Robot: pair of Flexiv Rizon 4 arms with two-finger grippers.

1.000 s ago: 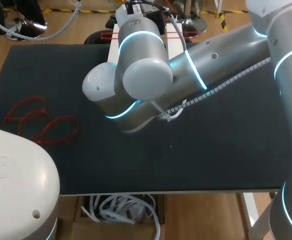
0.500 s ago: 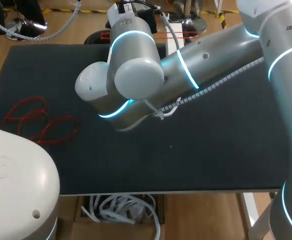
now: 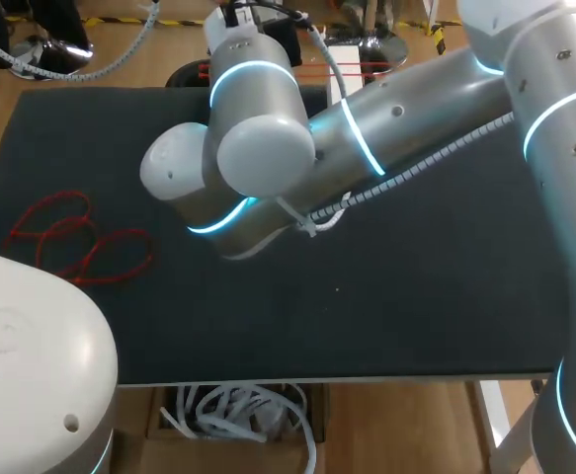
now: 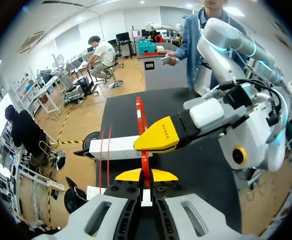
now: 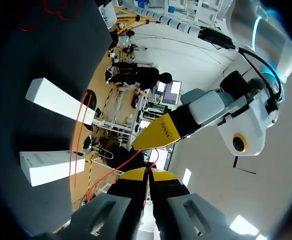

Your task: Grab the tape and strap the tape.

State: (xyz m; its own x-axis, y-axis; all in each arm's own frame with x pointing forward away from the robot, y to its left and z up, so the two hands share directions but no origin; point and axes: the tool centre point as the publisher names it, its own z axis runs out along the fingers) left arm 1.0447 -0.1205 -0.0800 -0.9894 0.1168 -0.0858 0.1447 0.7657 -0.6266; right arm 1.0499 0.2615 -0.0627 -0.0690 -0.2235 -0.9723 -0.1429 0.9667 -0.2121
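A red tape [image 4: 141, 125] runs straight out from between the yellow tips of my left gripper [image 4: 146, 175], which is shut on it. My right gripper [image 4: 158, 140] meets the same tape just ahead, coming in from the side. In the right wrist view my right gripper [image 5: 147, 174] is shut on a thin red tape [image 5: 119, 164] that curves off beside it, with the left gripper [image 5: 160, 134] close ahead. In the head view my right arm [image 3: 367, 128] reaches across the table's far middle and hides both grippers' tips.
Several loose red tapes [image 3: 75, 237] lie in loops on the black table [image 3: 446, 276] at the left. White blocks [image 5: 55, 97] [image 5: 45, 167] at the far edge carry more red tapes [image 5: 78, 130] across them. My left arm's white joint [image 3: 21, 365] fills the near left corner.
My right arm has shifted a little to the left over the table's far middle. The loose red tapes on the left have not moved.
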